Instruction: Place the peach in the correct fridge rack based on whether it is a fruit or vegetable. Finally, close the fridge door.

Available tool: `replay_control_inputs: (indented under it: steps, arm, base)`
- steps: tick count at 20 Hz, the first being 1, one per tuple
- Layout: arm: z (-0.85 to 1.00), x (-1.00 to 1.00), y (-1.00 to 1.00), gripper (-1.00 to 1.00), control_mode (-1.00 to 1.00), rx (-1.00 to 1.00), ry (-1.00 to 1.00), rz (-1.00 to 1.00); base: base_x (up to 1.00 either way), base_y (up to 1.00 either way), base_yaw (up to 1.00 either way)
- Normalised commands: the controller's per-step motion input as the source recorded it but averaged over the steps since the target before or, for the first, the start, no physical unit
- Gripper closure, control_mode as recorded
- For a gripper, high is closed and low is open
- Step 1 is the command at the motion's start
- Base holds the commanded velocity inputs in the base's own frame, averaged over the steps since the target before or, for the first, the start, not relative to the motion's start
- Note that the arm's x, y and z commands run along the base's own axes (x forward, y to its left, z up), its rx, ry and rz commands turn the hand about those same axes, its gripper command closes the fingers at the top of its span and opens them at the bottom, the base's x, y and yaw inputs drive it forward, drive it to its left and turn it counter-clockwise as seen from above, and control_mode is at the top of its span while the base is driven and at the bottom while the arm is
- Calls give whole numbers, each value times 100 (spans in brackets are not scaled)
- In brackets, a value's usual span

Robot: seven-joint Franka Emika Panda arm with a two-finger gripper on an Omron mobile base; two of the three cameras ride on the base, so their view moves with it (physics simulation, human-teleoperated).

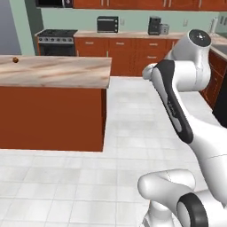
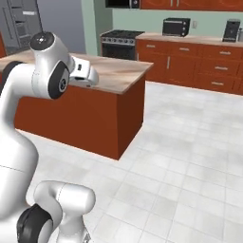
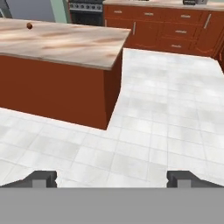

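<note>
The peach sits at the upper left of the frame on the island counter, near its far left edge — well apart from me. Pale floor tiles lie open to the counter's right. My gripper hangs over them, fingers spread wide, holding nothing.

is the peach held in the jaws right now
No, the peach sits on the island countertop, far from the open, empty gripper.

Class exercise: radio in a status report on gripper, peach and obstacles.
Gripper open, empty, over floor. Peach sitting on island counter, far from gripper. Island corner lies between them.
</note>
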Motion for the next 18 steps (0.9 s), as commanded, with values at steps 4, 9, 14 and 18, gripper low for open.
replay_control_inputs:
  steps: [4, 9, 14, 18]
  arm:
    - [0, 0, 0, -100, 100, 0, 0, 0]
    - [0, 0, 0, -100, 100, 0, 0, 0]
    - [0, 0, 0, -100, 100, 0, 0, 0]
    - [0, 0, 0, -100, 100, 0, 0, 0]
  base:
    - [100, 43, -4]
    - [100, 85, -15]
    - [97, 100, -24]
    - [65, 100, -29]
